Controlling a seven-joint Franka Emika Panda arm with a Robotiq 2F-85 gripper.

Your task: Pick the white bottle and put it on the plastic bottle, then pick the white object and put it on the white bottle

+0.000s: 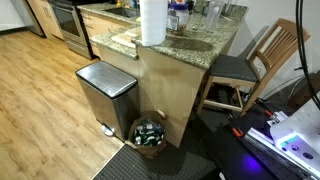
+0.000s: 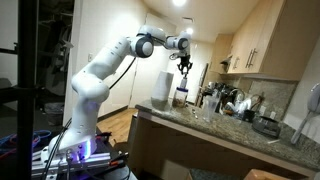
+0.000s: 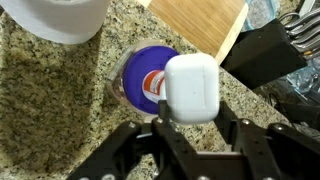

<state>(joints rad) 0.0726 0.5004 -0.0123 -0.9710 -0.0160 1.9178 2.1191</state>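
Observation:
In the wrist view my gripper (image 3: 192, 108) is shut on the white bottle (image 3: 190, 85), a rounded white container seen from above. It is held over the plastic bottle (image 3: 138, 78), which has a blue top with a red and white label and stands on the granite counter (image 3: 50, 110). The white bottle covers the plastic bottle's right edge. In an exterior view the gripper (image 2: 184, 68) hangs just above the plastic bottle (image 2: 181, 97). The tiny white bottle is visible between its fingers.
A big paper towel roll (image 3: 60, 18) stands close beside the plastic bottle, also in both exterior views (image 1: 152, 22) (image 2: 160, 88). A wooden cutting board (image 3: 195, 25) and a black knife block (image 3: 265, 50) lie behind. A trash can (image 1: 105, 90) and chair (image 1: 255, 60) stand by the counter.

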